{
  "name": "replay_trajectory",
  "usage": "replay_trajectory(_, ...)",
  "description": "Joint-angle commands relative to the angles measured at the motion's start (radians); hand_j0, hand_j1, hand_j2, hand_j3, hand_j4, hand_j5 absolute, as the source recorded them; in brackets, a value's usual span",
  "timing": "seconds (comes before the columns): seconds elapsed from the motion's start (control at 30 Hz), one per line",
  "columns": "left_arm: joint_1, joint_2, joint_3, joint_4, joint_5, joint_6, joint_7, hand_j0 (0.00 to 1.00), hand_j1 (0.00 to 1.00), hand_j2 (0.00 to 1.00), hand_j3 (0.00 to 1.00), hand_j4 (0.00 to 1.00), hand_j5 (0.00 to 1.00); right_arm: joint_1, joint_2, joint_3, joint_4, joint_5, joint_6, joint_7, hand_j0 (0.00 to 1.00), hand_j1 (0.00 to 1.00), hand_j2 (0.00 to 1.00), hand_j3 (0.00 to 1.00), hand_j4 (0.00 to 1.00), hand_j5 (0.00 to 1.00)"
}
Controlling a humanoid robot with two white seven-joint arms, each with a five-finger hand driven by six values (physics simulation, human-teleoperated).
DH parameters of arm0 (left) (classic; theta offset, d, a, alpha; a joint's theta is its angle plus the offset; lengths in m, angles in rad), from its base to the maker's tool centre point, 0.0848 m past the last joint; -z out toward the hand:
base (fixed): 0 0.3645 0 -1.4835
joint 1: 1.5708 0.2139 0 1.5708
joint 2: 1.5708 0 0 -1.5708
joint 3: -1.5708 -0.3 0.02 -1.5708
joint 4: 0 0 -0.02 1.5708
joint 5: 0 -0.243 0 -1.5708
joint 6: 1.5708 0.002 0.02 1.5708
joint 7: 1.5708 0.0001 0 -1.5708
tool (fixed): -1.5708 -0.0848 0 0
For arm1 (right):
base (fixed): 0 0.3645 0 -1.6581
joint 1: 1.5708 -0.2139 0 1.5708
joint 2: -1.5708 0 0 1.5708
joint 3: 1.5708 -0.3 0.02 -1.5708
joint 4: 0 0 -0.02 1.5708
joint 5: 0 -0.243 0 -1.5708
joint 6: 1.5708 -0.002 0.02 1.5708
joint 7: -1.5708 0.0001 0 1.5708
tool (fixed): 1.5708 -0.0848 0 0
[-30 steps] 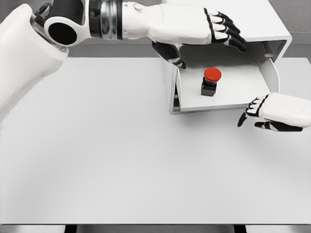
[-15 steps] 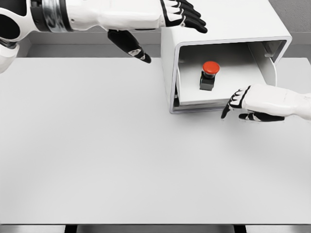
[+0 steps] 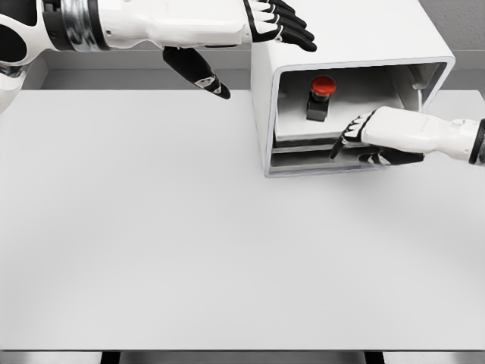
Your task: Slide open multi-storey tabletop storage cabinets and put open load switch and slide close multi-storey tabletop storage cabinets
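Cabinet sits at worktop far edge, right of middle, open front facing the camera. Drawer mostly inside the shell; switch, red cap on black base, stands upright on it. Right hand against drawer front edge, fingers extended, holding nothing. Left hand hovers by cabinet's top left corner, fingers straight and together, thumb down, empty.

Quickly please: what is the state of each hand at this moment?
Left hand: open, fingers extended, holding nothing, above the cabinet.
Right hand: open, holding nothing, fingertips against the drawer front.
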Motion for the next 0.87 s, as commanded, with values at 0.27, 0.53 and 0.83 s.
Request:
replay_trajectory(0.27,0.000,0.001,-0.001,0.009,-0.003,0.003,0.001,1.00,1.00,1.00,1.00,1.00,1.00,0.057,-0.067,-0.047,-0.072,-0.001,0.002,0.000,0.67,0.67,0.67,0.67,0.67,0.67)
replay_trajectory(0.53,0.155,0.095,-0.009,0.006,-0.011,0.003,0.001,1.00,1.00,1.00,1.00,1.00,1.00,0.227,-0.128,-0.241,-0.135,-0.006,0.002,0.000,1.00,1.00,1.00,1.00,1.00,1.00)
replay_trajectory(0.83,0.244,0.202,-0.006,0.008,-0.008,0.003,0.001,1.00,1.00,1.00,1.00,1.00,1.00,0.253,-0.127,-0.239,-0.135,-0.004,0.002,0.000,1.00,1.00,1.00,1.00,1.00,1.00)
